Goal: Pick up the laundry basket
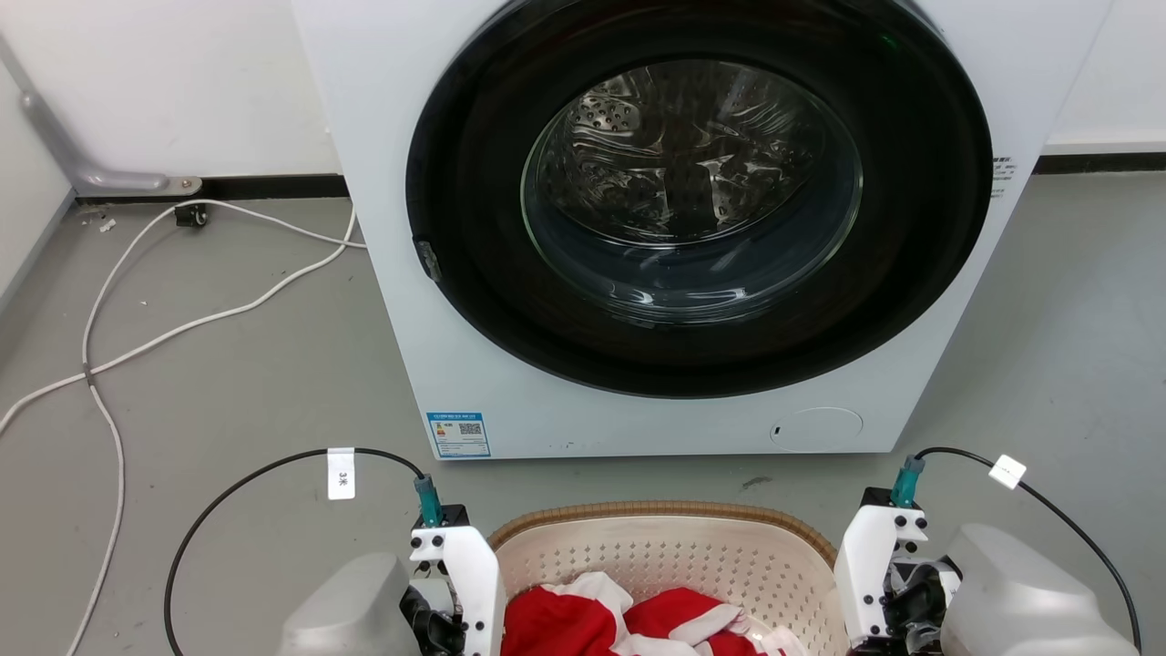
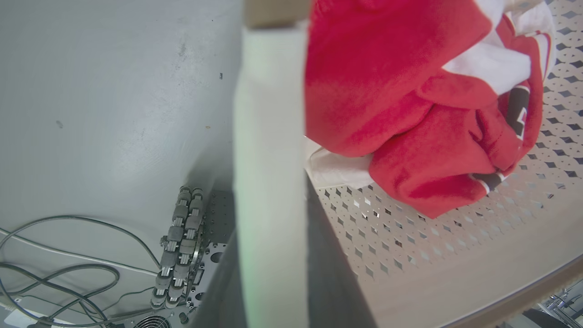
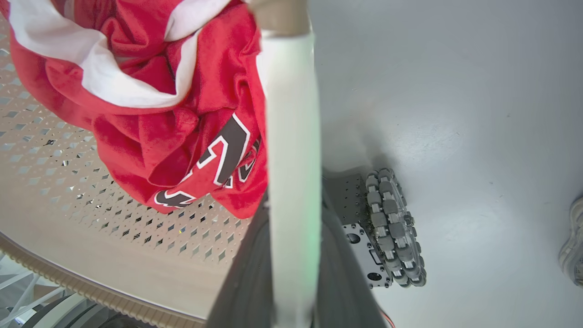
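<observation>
The laundry basket [image 1: 665, 512], cream with small holes and a brown woven-look rim, is at the bottom centre of the head view, just in front of me. A red and white garment [image 1: 583, 624] lies inside it. My left gripper [image 2: 271, 218] is shut on the basket's left side wall [image 2: 268, 136], one dark finger inside and one outside. On the opposite side my right gripper [image 3: 294, 205] is shut on the right side wall [image 3: 291, 114] the same way. Their white bodies [image 1: 465, 574] [image 1: 879, 565] flank the basket. Whether the basket is off the floor I cannot tell.
A large white washing machine [image 1: 383, 273] with its round door [image 1: 692, 191] shut stands close behind the basket. White cables [image 1: 118, 346] trail over the grey floor at the left. My base's wheels [image 2: 180, 246] [image 3: 391, 228] sit below each side. A shoe [image 3: 574, 241] shows at the right.
</observation>
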{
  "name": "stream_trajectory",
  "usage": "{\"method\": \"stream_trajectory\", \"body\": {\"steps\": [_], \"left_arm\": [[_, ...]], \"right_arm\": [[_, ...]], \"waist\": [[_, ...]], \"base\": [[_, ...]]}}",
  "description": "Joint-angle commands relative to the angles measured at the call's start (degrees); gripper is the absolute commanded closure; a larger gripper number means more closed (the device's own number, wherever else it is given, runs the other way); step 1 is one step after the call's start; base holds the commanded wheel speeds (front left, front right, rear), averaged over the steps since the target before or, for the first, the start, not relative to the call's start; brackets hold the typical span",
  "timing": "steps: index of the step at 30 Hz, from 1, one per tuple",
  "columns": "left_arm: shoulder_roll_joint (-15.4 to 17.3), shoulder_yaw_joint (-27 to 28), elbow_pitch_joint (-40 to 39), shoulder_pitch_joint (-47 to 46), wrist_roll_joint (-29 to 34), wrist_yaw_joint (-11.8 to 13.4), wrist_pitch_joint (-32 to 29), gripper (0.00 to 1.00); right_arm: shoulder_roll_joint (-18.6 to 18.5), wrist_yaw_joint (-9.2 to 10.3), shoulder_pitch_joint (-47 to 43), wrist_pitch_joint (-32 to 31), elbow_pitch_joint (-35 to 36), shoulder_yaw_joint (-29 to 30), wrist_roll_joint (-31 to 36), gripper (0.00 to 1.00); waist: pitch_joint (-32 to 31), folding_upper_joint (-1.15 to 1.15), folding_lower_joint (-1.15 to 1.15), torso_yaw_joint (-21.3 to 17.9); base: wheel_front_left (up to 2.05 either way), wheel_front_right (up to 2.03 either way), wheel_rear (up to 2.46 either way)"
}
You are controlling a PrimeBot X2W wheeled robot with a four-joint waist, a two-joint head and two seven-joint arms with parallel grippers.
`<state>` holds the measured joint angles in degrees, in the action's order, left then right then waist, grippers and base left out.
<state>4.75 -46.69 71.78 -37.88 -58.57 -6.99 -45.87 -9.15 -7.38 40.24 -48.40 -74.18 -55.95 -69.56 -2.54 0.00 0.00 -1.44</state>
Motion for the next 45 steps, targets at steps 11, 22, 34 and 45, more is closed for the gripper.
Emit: {"method": "stream_trajectory", "body": {"steps": [11, 22, 34, 45], "left_arm": [[-2.06, -0.44, -0.92, -1.35, -1.78, -0.89, 0.53, 1.0], [-2.04, -1.09, -1.07, -1.55, -2.63, -0.89, 1.05, 1.0], [-2.07, -1.73, -1.1, -1.56, -3.61, -0.9, 1.08, 1.0], [-2.0, -2.25, -1.0, -1.71, -4.41, -0.9, 1.23, 1.0]], "right_arm": [[1.92, -0.21, 1.01, 0.62, 0.64, 1.19, 0.4, 1.0], [2.11, -0.24, 1.06, 0.72, 0.69, 1.8, 0.92, 1.0], [2.29, -0.24, 0.67, 0.66, 0.7, 2.59, 1.36, 1.0], [2.3, -0.24, 0.54, 0.59, 0.7, 3.18, 1.82, 1.0]], "waist": [[0.15, 0.0, 0.0, 0.02], [0.21, 0.0, 0.0, -0.06], [0.19, 0.0, 0.0, -0.03], [0.26, 0.0, 0.0, -0.13]], "base": [[0.0, 0.0, 0.0], [0.0, 0.0, 0.0], [0.0, 0.0, 0.0], [0.0, 0.0, 0.0]]}}
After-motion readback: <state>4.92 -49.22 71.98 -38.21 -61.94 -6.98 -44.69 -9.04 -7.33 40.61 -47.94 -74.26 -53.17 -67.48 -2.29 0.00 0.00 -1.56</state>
